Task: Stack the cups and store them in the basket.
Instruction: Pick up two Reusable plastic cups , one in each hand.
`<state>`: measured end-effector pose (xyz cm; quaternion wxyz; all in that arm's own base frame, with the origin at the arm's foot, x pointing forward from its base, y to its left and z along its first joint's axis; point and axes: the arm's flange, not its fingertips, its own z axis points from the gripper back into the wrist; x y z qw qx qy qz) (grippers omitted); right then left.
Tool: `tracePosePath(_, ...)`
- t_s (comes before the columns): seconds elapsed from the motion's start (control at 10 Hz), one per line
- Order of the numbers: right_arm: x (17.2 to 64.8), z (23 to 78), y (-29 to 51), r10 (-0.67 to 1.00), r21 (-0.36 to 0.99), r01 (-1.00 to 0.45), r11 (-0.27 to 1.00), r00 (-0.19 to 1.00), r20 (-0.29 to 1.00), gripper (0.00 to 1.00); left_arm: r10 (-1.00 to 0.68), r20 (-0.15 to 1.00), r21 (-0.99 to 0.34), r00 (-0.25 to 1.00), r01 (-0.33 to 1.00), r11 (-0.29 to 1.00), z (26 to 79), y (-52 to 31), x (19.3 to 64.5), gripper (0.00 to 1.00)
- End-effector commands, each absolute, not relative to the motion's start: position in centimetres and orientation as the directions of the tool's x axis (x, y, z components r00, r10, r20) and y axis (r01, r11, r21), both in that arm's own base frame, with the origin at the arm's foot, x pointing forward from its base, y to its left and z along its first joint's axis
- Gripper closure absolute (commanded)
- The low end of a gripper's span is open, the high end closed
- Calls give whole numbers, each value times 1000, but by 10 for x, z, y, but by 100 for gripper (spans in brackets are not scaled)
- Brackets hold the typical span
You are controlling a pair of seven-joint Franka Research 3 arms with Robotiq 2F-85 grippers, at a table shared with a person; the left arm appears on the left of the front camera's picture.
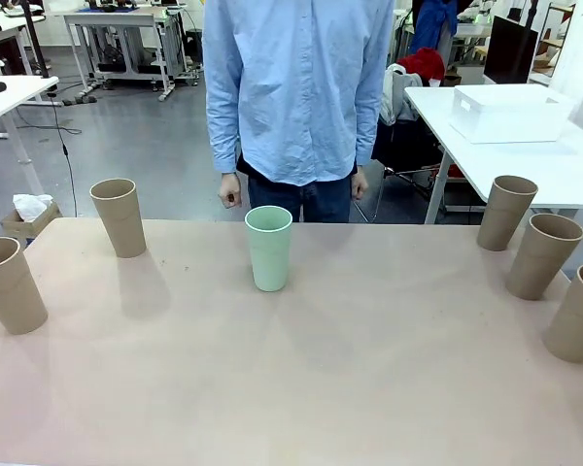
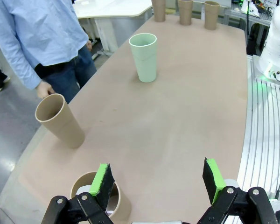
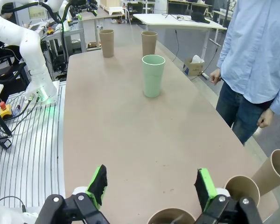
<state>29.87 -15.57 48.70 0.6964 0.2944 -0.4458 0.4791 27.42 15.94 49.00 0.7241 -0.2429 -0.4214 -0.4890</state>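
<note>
The pale mint green cup (image 1: 269,248) stands upright mid-table, in front of the person. Two tan cups (image 1: 120,216) (image 1: 8,283) stand at the left edge and three tan cups (image 1: 505,212) (image 1: 543,254) (image 1: 577,313) along the right edge. My left gripper (image 2: 157,177) is open above the table, one tan cup (image 2: 100,198) just under its left finger and another (image 2: 60,120) beyond. My right gripper (image 3: 152,185) is open too, with tan cups (image 3: 170,217) (image 3: 242,189) (image 3: 275,170) close below and beside it. The white basket (image 1: 510,112) sits on a separate white table at the back right.
The person (image 1: 296,87) stands at the far edge with both hands down at their sides. The right arm's white base (image 2: 277,42) and the left arm's base (image 3: 32,60) stand beside the table over grooved metal plates. The brown tabletop (image 1: 369,369) is bare between the cups.
</note>
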Motion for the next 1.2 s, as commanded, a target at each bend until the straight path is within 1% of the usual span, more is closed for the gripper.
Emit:
tracePosePath(0.0,302,488,-156,388,-44,-930,364,108,915,0,-494,858,76,142,915,396,490,159,275,0)
tracePosePath(1.1,302,488,-156,388,-44,-930,364,108,915,0,-494,858,76,142,915,396,490,159,275,0)
